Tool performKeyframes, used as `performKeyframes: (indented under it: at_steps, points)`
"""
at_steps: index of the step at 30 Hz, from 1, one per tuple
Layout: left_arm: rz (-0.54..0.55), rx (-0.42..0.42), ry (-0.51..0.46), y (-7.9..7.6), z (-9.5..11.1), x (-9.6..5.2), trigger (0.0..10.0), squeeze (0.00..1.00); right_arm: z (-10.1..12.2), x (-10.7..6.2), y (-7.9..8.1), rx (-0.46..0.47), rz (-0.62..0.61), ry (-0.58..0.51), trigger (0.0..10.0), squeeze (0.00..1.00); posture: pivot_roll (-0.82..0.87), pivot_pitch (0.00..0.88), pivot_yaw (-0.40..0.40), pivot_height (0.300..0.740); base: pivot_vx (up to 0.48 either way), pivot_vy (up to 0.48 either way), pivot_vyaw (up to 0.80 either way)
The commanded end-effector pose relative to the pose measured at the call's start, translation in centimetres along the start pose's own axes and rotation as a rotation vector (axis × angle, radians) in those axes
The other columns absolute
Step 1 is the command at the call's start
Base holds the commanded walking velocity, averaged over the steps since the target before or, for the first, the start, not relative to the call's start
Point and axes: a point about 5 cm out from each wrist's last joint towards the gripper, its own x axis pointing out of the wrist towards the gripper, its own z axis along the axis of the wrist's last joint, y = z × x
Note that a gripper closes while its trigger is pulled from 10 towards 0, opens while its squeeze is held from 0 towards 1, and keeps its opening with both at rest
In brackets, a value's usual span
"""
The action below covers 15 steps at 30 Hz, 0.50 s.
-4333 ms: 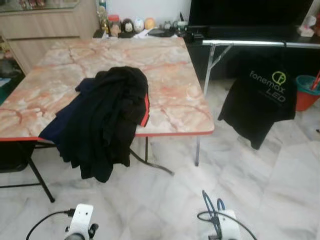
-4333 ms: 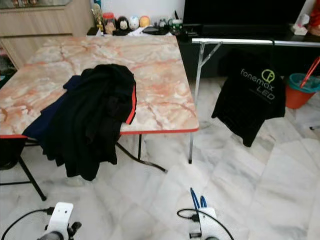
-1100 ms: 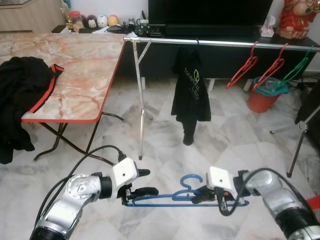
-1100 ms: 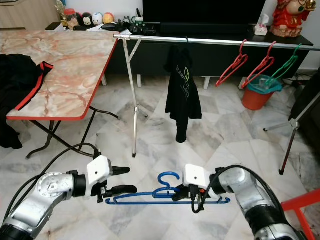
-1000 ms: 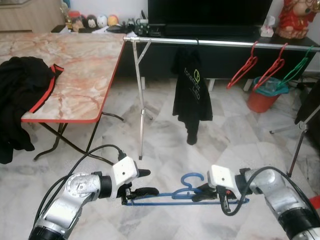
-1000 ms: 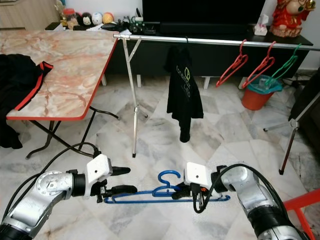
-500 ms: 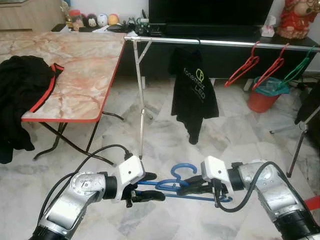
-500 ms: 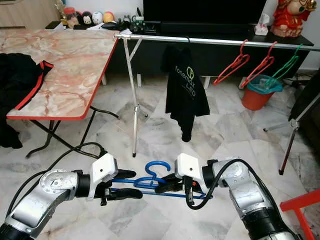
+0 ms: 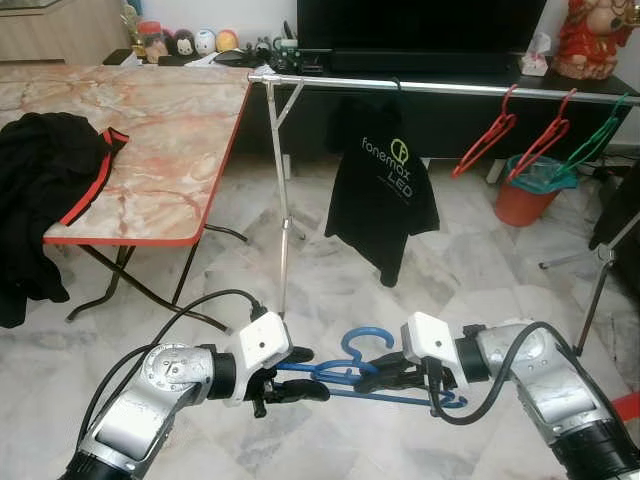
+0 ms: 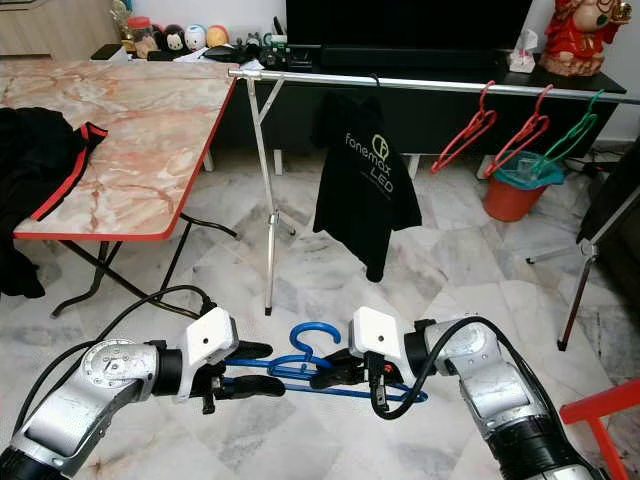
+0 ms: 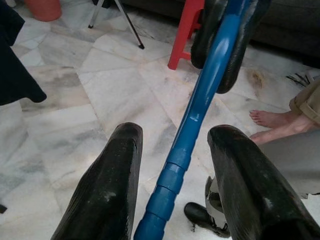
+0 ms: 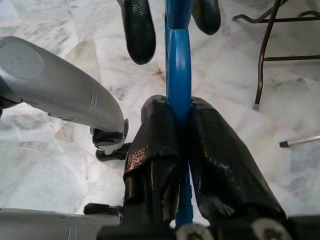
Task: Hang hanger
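1. The two head views look forward and down from above both arms, taking in the marble floor [image 9: 480, 290], the clothes rail [image 9: 420, 86] and the marble-topped table [image 10: 130, 120] well beyond the grippers.
2. They share nearly the same scene, slightly offset sideways.
3. The left wrist view looks close along the left gripper [image 11: 172, 165] toward the right gripper [image 11: 225, 45].
4. The right wrist view faces back, close along the right gripper at the left gripper [image 12: 172, 25].
5. All four views share the blue hanger [image 10: 300, 365].

Marble-topped table [image 9: 170, 130] with heaped dark clothes [image 9: 45, 190]; orange bucket [image 9: 525, 190] on the floor.
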Motion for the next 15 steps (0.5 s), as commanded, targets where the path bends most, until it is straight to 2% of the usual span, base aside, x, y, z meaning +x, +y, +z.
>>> performKeyframes:
  at_steps: [1,10,15]
  points:
    - [0.002,0.036,-0.014,0.1,0.8,0.2,10.0,0.00,0.7,0.6,0.5,-0.032,0.048,-0.016,10.0,0.00,0.04,0.000,-0.027,0.740,0.000,0.000,0.00]
    - [0.003,0.080,-0.029,0.3,1.9,0.1,10.0,0.00,0.0,0.7,0.4,-0.024,0.041,0.026,10.0,0.00,0.05,0.000,-0.029,0.740,0.000,0.000,0.00]
    - [-0.029,0.114,0.002,0.0,2.0,-0.2,10.0,0.00,-0.5,0.6,0.6,-0.024,0.048,0.067,10.0,0.00,0.05,0.000,-0.029,0.740,0.000,0.000,0.00]
